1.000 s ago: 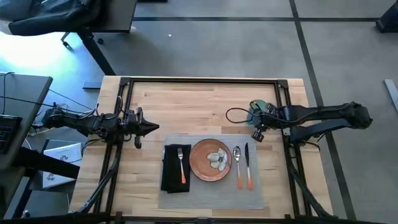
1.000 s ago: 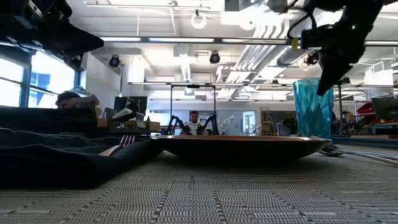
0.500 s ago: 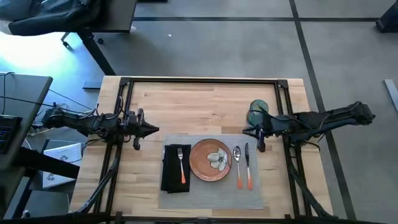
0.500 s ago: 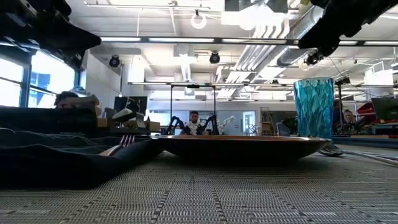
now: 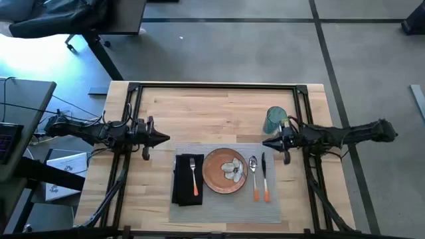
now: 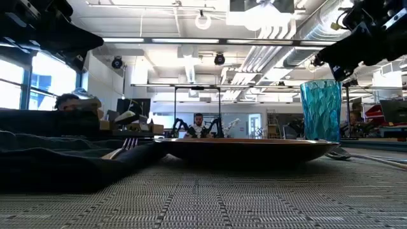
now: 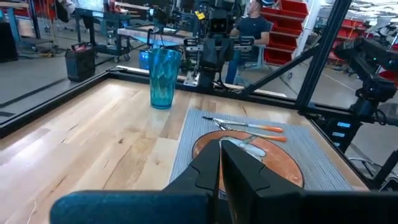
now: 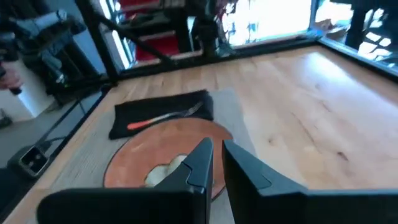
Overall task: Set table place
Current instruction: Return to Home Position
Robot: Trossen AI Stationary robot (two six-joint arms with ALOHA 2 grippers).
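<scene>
Right claw (image 5: 265,141) has backed off the teal tumbler (image 5: 275,119), closed and empty; it stands alone toward the tabletop (image 5: 199,109) right edge. Left claw (image 5: 166,137) shut too. Setting looks done.

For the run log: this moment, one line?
left gripper: shut, near far-left corner of placemat | right gripper: shut, beside tumbler, apart | tumbler: upright, off placemat

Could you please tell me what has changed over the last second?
The right gripper has drawn away from the teal tumbler to the far right corner of the placemat, its arm straightening. The tumbler, the plate and the left gripper stayed put.
</scene>
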